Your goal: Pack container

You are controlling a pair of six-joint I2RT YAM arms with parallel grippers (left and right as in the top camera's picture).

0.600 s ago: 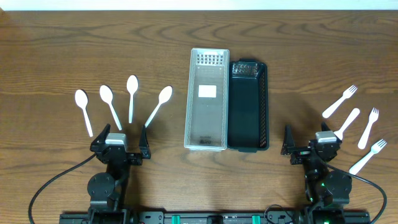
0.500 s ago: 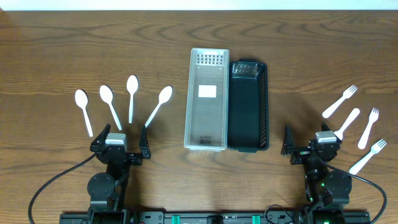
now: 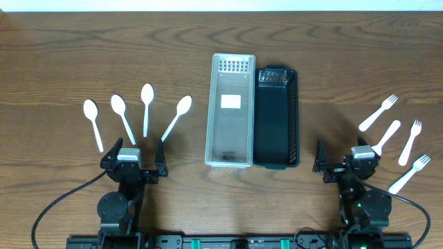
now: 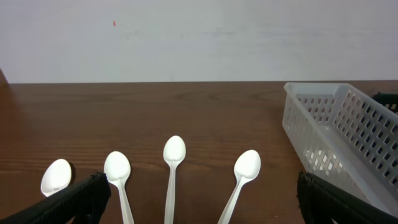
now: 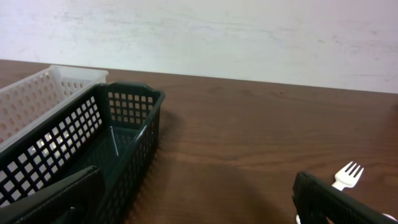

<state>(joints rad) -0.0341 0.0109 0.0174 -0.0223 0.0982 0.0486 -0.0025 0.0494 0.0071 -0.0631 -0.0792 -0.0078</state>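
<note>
A clear plastic basket [image 3: 230,114] and a dark green basket [image 3: 277,116] stand side by side at the table's middle, both empty. Several white plastic spoons [image 3: 147,107] lie fanned out at the left; they also show in the left wrist view [image 4: 173,151]. Several white plastic forks [image 3: 378,113] lie at the right; one fork [image 5: 346,175] shows in the right wrist view. My left gripper [image 3: 133,160] is open and empty just in front of the spoon handles. My right gripper [image 3: 344,160] is open and empty between the green basket and the forks.
The clear basket [image 4: 339,127] is at the right of the left wrist view. The green basket [image 5: 106,140] fills the left of the right wrist view, with the clear one [image 5: 37,93] behind it. A white wall borders the table's far edge.
</note>
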